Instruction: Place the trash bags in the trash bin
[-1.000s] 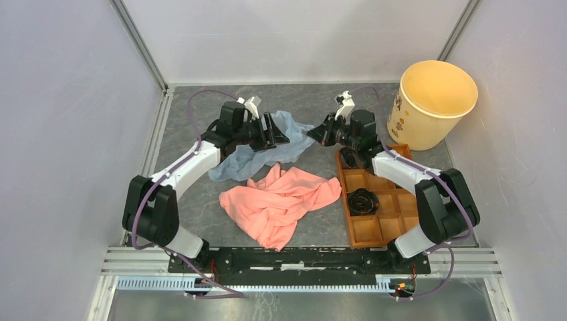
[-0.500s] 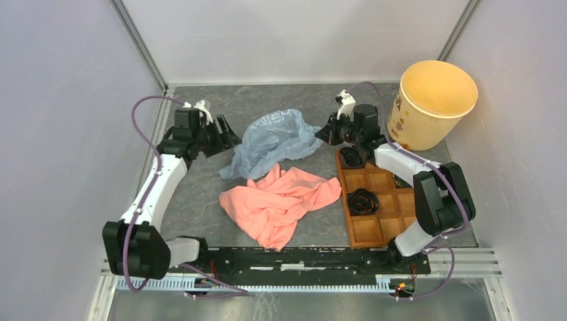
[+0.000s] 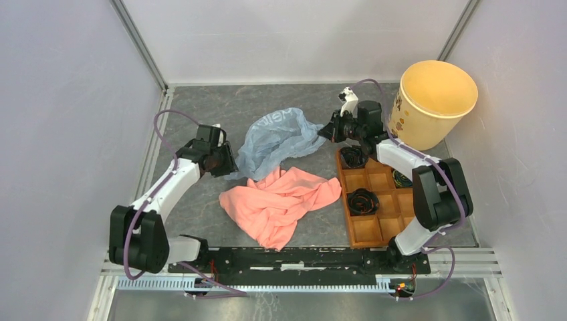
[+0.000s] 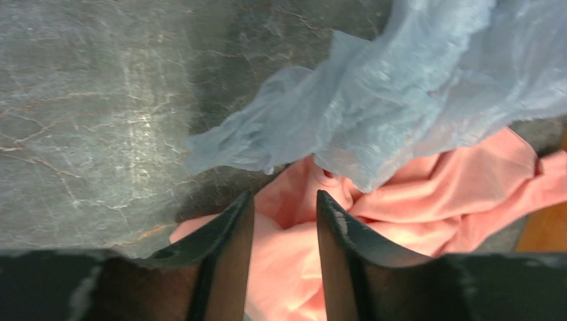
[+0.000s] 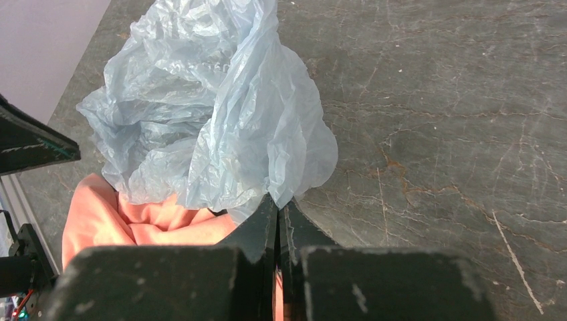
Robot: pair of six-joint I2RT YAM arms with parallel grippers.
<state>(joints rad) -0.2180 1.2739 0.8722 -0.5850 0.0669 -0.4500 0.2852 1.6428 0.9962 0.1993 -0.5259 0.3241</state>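
Observation:
A crumpled light-blue trash bag lies mid-table, its near edge over a pink trash bag. My right gripper is shut on the blue bag's right edge, just left of the yellow-tan trash bin that stands at the back right. My left gripper is open and empty at the blue bag's left corner; in the left wrist view its fingers hover over the pink bag, with the blue bag just beyond.
A brown compartmented wooden tray lies right of the pink bag, with black coiled items in some cells. Grey walls enclose the table on the left, back and right.
My left arm swung out left from above the blue bag, then came down to the bag's left corner. The right gripper drew the bag's right edge a little toward the bin.

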